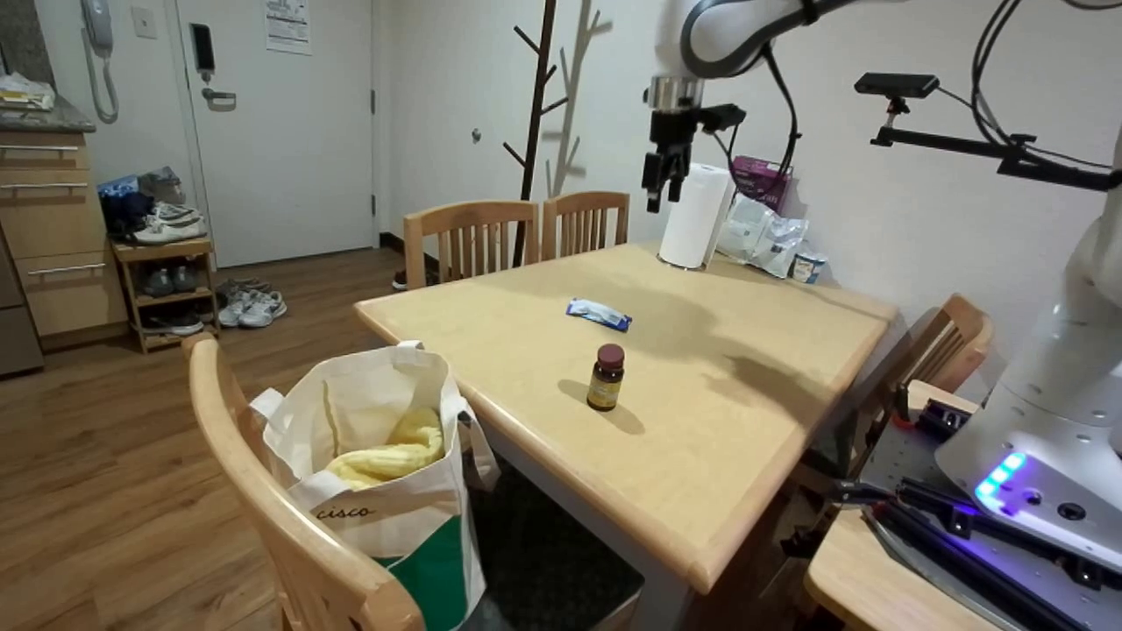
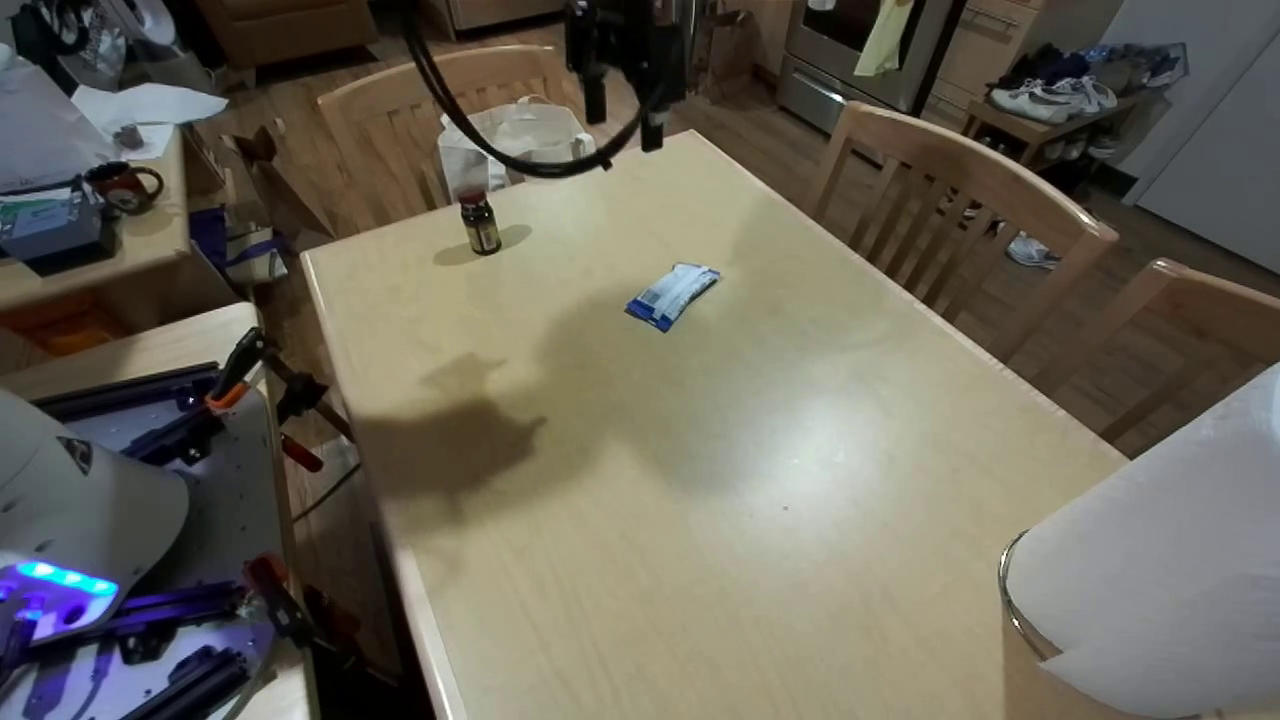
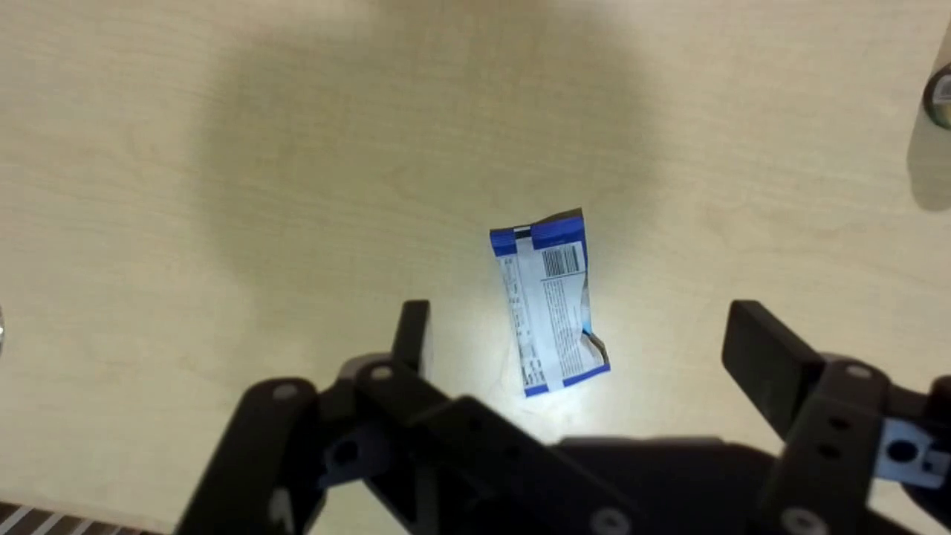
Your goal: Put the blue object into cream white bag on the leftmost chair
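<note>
The blue object is a small blue and white packet [image 1: 600,314] lying flat on the wooden table. It also shows in an exterior view [image 2: 672,296] and in the wrist view [image 3: 550,305], with its printed side up. My gripper [image 1: 663,197] is open and empty, high above the table. In the wrist view its fingers [image 3: 579,316] are wide apart, with the packet appearing between and beyond them. The cream white bag [image 1: 421,501] stands open on a chair [image 1: 232,447] at the table's edge, with yellow cloth [image 1: 394,456] inside. The bag [image 2: 465,155] is partly hidden behind the table in an exterior view.
A dark bottle with a brown-red cap [image 1: 606,379] stands upright on the table [image 1: 526,350] between packet and bag. A paper towel roll [image 1: 697,215], plastic bags [image 1: 763,232] and a purple box [image 1: 761,180] stand near the wall. Two more chairs [image 1: 473,232] line the far side.
</note>
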Controlling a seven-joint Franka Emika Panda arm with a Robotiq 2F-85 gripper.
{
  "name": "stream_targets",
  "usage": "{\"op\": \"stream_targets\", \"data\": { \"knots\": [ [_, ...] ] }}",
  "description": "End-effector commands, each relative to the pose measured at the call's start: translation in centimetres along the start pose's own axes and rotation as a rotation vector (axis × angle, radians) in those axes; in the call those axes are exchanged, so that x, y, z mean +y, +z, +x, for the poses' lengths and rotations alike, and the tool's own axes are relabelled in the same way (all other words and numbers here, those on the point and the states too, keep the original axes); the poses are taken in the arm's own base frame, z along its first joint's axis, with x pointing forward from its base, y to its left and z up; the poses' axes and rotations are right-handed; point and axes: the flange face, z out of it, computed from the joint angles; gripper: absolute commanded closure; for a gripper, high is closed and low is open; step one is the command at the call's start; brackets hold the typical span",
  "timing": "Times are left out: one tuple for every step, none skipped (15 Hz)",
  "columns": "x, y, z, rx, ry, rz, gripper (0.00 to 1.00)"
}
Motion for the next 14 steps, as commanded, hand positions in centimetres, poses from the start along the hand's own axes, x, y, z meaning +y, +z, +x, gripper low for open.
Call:
{"op": "stream_targets", "data": {
  "knots": [
    [-0.6,5.3,5.9,-0.077,-0.061,-0.052,0.00],
    [-0.7,6.6,7.0,-0.082,-0.083,-0.065,0.00],
    [-1.1,7.9,8.0,-0.089,-0.109,-0.074,0.00],
    [-1.2,9.3,8.8,-0.101,-0.144,-0.063,0.00],
    [-1.6,10.2,9.5,-0.108,-0.163,-0.056,0.00],
    [-1.3,10.0,9.5,-0.126,-0.164,-0.051,0.00],
    [-1.0,9.0,9.0,-0.181,-0.128,-0.051,0.00],
    [-1.6,10.9,8.8,-0.130,-0.123,-0.045,0.00],
    [-1.4,10.7,8.9,-0.158,-0.118,-0.048,0.00],
    [-1.3,10.4,9.4,-0.109,-0.112,-0.013,0.00],
    [-1.3,11.0,9.7,-0.077,-0.117,0.004,0.00],
    [-1.6,12.0,10.3,-0.040,-0.125,0.033,0.00],
    [-1.7,13.0,10.6,-0.015,-0.134,0.047,0.00],
    [-2.0,14.2,10.7,-0.016,-0.140,0.063,0.00]
  ]
}}
